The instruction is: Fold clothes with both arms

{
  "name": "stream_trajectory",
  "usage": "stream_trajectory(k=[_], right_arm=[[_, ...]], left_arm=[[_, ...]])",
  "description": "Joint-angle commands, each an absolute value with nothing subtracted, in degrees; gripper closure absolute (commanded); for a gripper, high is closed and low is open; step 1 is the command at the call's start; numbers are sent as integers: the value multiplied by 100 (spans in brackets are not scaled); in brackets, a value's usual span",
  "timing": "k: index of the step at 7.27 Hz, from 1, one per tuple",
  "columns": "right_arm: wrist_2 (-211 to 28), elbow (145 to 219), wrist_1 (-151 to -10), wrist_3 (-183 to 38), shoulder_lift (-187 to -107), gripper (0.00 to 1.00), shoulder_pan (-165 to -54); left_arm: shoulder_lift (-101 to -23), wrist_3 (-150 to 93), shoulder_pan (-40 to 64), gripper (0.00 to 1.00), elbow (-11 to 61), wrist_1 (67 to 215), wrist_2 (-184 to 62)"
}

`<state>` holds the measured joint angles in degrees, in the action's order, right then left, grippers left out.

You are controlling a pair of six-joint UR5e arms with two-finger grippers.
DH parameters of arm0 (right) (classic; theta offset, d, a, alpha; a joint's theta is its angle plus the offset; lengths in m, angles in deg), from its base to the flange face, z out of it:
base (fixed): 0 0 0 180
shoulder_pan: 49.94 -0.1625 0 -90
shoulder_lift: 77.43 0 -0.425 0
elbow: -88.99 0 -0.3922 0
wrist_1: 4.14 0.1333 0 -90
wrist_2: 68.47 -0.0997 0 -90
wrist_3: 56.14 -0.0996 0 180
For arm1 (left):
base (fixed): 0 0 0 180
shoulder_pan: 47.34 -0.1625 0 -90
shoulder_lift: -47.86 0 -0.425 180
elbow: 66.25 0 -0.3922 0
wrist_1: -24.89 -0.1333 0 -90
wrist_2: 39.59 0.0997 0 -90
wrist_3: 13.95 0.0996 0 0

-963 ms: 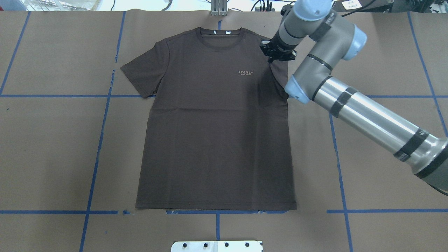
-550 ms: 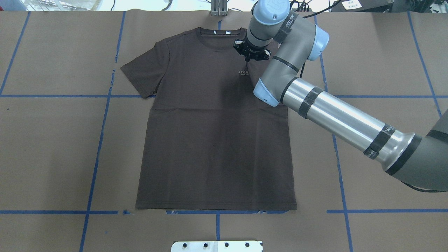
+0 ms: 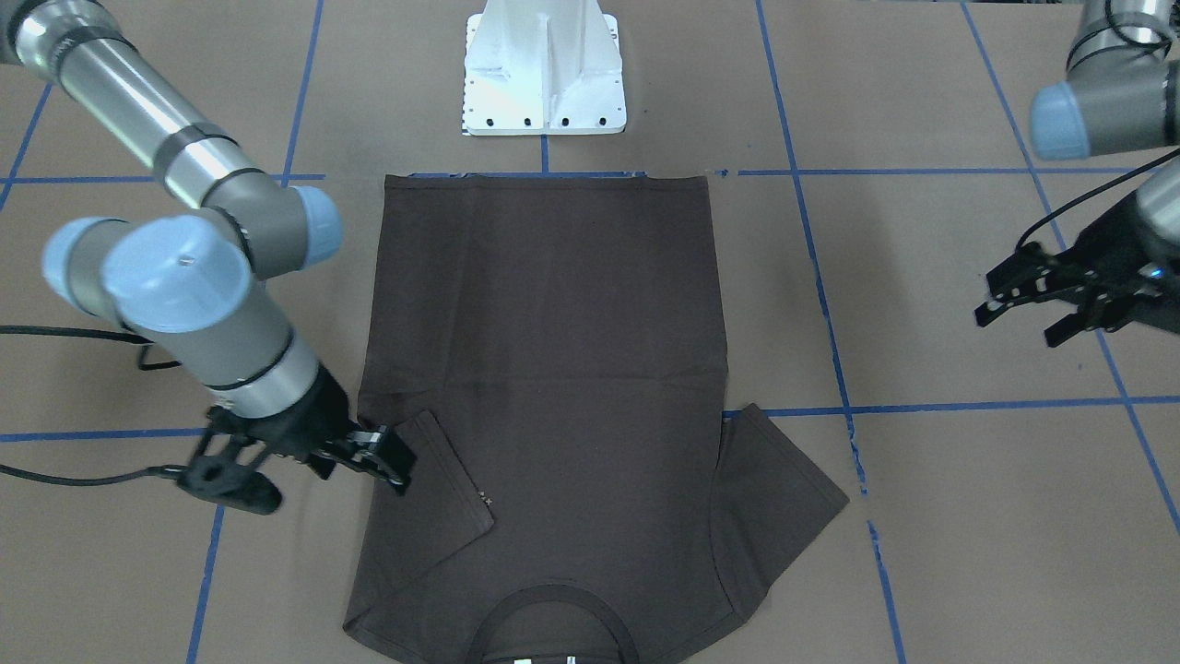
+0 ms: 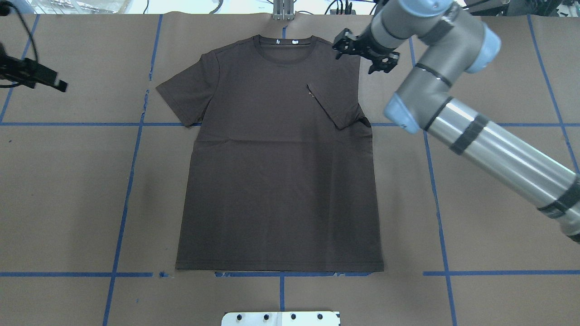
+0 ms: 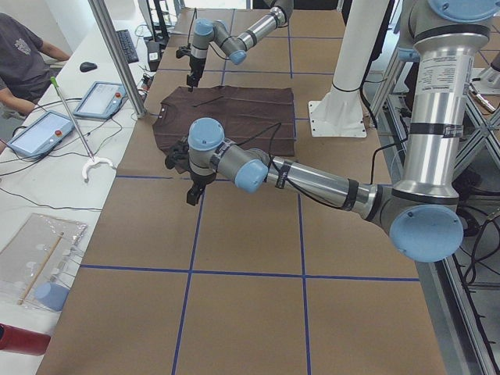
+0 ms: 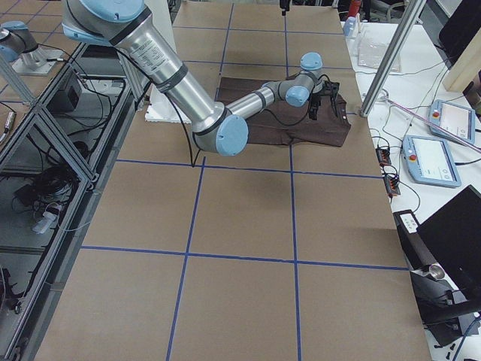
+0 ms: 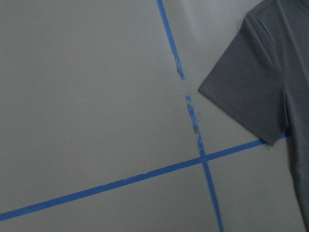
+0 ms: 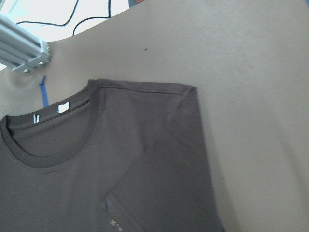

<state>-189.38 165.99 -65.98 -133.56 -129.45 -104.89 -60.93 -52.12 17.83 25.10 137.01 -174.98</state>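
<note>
the t-shirt [image 4: 276, 181] lies flat and face up on the brown paper table [image 4: 498, 217], dark brown, hem toward the robot base and collar [image 4: 285, 47] at the far side. 2 white neck labels [image 4: 294, 42] show inside the collar. 1 sleeve is turned in: the right sleeve [image 4: 333, 102] lies folded over the chest and covers nearly all the pale lettering [image 4: 311, 94]. the left sleeve [image 4: 186, 97] is spread flat on the paper.

my right gripper [image 4: 358, 56] hangs over the shirt's right shoulder edge, jaws spread and holding nothing. the folded sleeve is just beside it on the base side, the collar near it toward the table's middle. my left gripper [image 4: 45, 79] is also spread and empty, over bare paper, with the left sleeve well apart from it toward the centre; its wrist camera catches that sleeve's tip.

a grid of blue tape lines [image 4: 127, 181] runs under and around the shirt. the white pedestal base [image 3: 544, 74] stands just beyond the hem. an aluminium post [image 4: 283, 11] stands at the far table edge, near the collar and near my right gripper. beyond that edge are 2 tablets [image 5: 101, 98] and a seated person [image 5: 19, 55].

outboard of both grippers the paper runs wide to the table ends.
</note>
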Motion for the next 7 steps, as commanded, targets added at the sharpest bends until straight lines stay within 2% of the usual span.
stream_trajectory(k=[1, 3, 4, 7], right_arm=[[-19529, 16985, -6566, -12642, -13770, 0, -11205], [-19784, 17011, -6523, -12251, -13983, 0, -11339], [-19793, 17089, -6514, -12250, -14018, 0, -11339], [-19767, 17222, -6522, -12259, -14133, 0, -11331]], left_arm=[[-7504, -6428, 1156, 9, 837, 14061, -17144], [-7885, -7296, 989, 18, -292, 15079, -16469], [-8079, -7371, 892, 19, -645, 15223, -16161], [-8248, -7398, 664, 25, -982, 15348, -15694]])
